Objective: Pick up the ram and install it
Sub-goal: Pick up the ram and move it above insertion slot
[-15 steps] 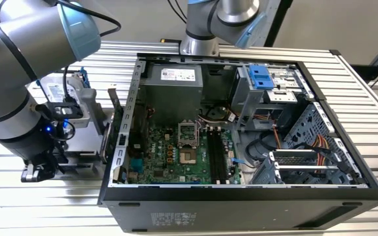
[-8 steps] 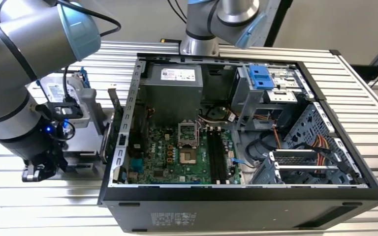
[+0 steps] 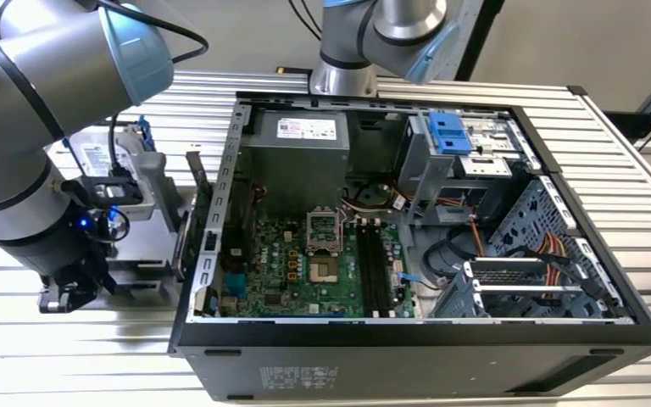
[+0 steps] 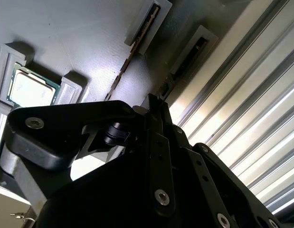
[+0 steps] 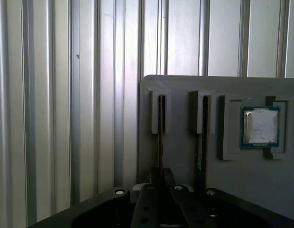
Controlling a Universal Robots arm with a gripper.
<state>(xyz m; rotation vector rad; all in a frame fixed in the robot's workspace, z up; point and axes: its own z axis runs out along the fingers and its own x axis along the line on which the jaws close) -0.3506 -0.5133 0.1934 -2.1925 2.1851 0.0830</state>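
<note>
The ram (image 5: 160,147) is a thin stick standing on edge in a slot of a grey holder (image 5: 180,95), beside the ribbed table. In both wrist views my gripper (image 5: 162,173) sits right at the stick's near end, its fingers drawn together around the edge. In the second wrist view the same ram (image 4: 173,78) runs into the gripper (image 4: 155,102). In the exterior view the gripper (image 3: 68,297) hangs low at the exterior view's left, outside the open computer case (image 3: 207,254). The long black motherboard slots (image 3: 373,267) lie inside the case.
A second stick (image 5: 199,152) stands in the neighbouring slot, and a silver processor chip (image 5: 260,126) rests in its nest on the same holder. A hard drive with a blue bracket (image 3: 116,157) stands behind the arm. The case wall separates the holder from the motherboard.
</note>
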